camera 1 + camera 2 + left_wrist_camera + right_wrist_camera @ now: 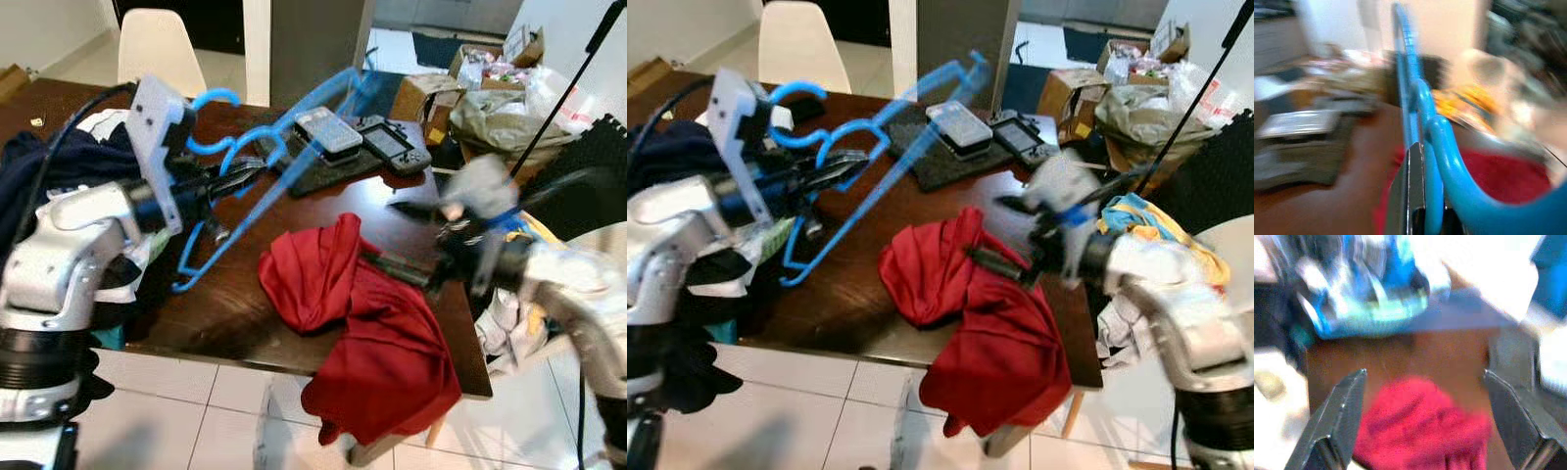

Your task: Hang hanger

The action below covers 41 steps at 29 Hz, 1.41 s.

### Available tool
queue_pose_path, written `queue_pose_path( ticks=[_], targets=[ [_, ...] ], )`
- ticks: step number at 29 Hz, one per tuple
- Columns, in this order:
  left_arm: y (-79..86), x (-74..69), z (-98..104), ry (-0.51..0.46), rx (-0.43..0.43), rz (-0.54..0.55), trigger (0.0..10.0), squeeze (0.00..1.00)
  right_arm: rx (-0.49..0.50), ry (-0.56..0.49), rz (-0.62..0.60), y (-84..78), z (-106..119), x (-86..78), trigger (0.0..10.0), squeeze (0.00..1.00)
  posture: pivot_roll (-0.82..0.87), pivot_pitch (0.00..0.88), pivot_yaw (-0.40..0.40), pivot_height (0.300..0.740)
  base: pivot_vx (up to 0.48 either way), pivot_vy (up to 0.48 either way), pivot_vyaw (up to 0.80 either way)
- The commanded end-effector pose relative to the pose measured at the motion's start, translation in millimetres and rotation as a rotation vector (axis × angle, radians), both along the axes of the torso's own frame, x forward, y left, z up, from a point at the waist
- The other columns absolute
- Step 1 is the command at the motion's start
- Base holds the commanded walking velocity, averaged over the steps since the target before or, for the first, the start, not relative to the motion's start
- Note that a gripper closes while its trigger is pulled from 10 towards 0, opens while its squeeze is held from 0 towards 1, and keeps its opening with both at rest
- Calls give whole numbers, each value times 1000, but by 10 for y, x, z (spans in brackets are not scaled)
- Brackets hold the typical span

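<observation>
Left eye view: left gripper (pixel 245 174) clamps the hanger (pixel 265 157) above the bench (pixel 235 304), right fingers (pixel 1339 418) spread over the shirt (pixel 372 323); next, a rail.

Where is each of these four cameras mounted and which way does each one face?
Left eye view: head, looking down at the table; both arms show, left gripper holding the blue hanger.
Right eye view: same head, same scene, right gripper over the red cloth.
Left wrist view: along its fingers, shut on the hanger.
Right wrist view: between open fingers, onto the red cloth.
</observation>
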State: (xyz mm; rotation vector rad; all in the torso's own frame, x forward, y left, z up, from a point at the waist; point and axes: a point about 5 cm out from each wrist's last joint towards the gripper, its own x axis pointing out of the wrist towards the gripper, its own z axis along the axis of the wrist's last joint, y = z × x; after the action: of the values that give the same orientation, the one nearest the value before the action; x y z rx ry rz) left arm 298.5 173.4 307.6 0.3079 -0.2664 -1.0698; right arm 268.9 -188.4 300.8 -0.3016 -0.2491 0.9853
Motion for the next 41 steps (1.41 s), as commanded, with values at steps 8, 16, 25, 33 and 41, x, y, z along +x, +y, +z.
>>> queue_pose_path(
  ticks=[8,16,25,33,41],
  targets=[
    [-130,-308,-51,18,270,-375,10000,0,-121,-34,324,7,291,-424,10000,0,59,140,-31,740,0,0,0],
    [-252,-343,-129,37,340,-495,10000,0,-364,10,400,314,127,-497,10000,0,49,128,-17,740,0,0,0],
    [-433,-178,-420,66,480,-461,10000,0,-397,75,371,686,-65,-332,10000,0,48,126,-1,740,0,0,0],
    [-566,-89,-564,69,507,-402,10000,0,-457,157,237,801,-300,-161,10000,0,42,129,3,740,0,0,0],
    [-630,-86,-495,32,469,-399,10000,0,-457,192,177,917,-411,-89,5255,0,38,134,2,740,0,0,0]
  ],
)
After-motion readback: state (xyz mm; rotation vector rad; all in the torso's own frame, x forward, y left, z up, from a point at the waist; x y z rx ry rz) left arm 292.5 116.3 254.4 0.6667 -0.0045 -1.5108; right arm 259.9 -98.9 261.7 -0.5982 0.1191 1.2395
